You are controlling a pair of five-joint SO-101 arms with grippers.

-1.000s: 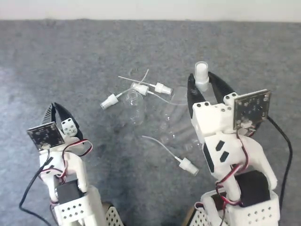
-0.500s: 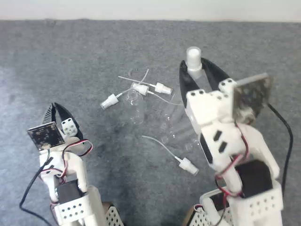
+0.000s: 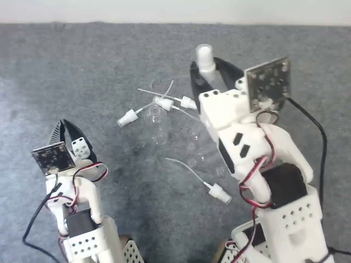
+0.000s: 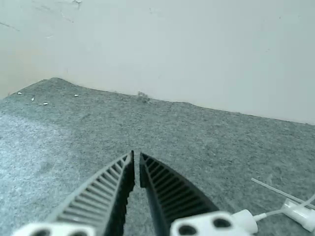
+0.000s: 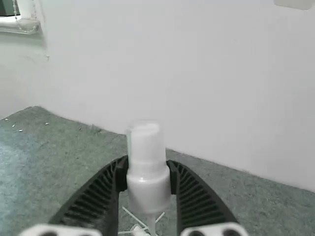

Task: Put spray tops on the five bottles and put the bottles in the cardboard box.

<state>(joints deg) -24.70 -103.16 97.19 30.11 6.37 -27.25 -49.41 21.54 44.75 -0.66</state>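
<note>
My right gripper [image 3: 207, 70] is shut on a white spray top [image 3: 204, 56] and holds it upright above the far middle of the mat; its wrist view has the cap [image 5: 145, 162] clamped between the black fingers [image 5: 106, 191]. Clear bottles lie on the grey mat, one [image 3: 156, 124] near the centre and others [image 3: 196, 138] partly under the right arm. Loose spray tops lie at the left [image 3: 127, 117], the centre [image 3: 163, 102], beside it [image 3: 188, 102] and nearer the front [image 3: 219, 193]. My left gripper [image 3: 63, 127] sits shut and empty at the near left, its ribbed fingers [image 4: 118, 182] pressed together.
The grey mat [image 3: 82, 71] ends at a pale wall along the far edge [image 3: 164, 16]. A spray top [image 4: 244, 219] with its thin tube lies to the right of the left gripper. Both arm bases stand at the front edge.
The right arm has swung left and away from the front, carrying the spray top from the right side toward the middle. The left arm has stayed still.
</note>
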